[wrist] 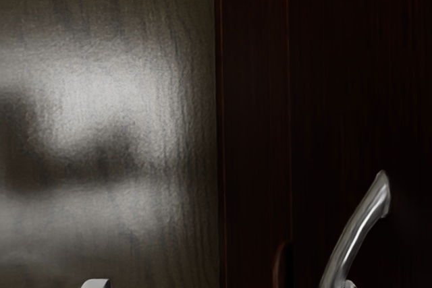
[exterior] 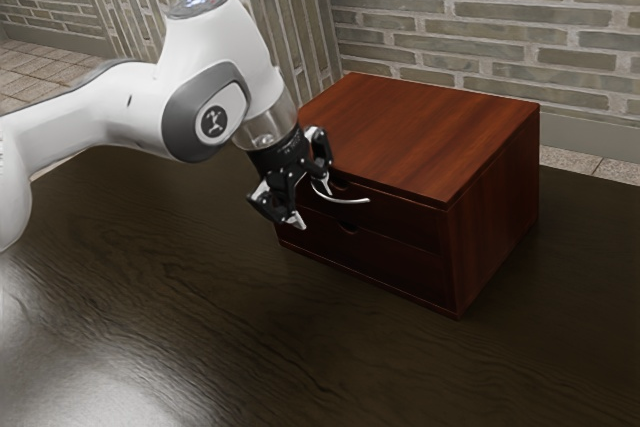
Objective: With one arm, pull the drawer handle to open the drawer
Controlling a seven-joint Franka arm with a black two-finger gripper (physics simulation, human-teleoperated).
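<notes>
I have the hand up against the front of the small wooden drawer chest, which stands on the dark tabletop at about 3 o'clock from the arm's wrist in the exterior view; the fingers stand apart, not clamped on anything. The curved silver handle of the upper drawer sits at roughly 4 o'clock from the hand's body, its near end reaching in between the spread fingers. In the wrist view the handle lies close to one side of the hand, well apart from the fingertip on the other side, so I judge the grip is off-centre. The upper drawer looks flush with the chest, or very nearly; I cannot tell any gap; the lower drawer looks closed. I read this as the approach step, with the grasp not yet made. Next I'd centre the hand on the handle, bring the fingers together on it, then draw straight back along the drawer's travel, toward 8 o'clock in the exterior view; a skewed pull could slip off the bar.
</notes>
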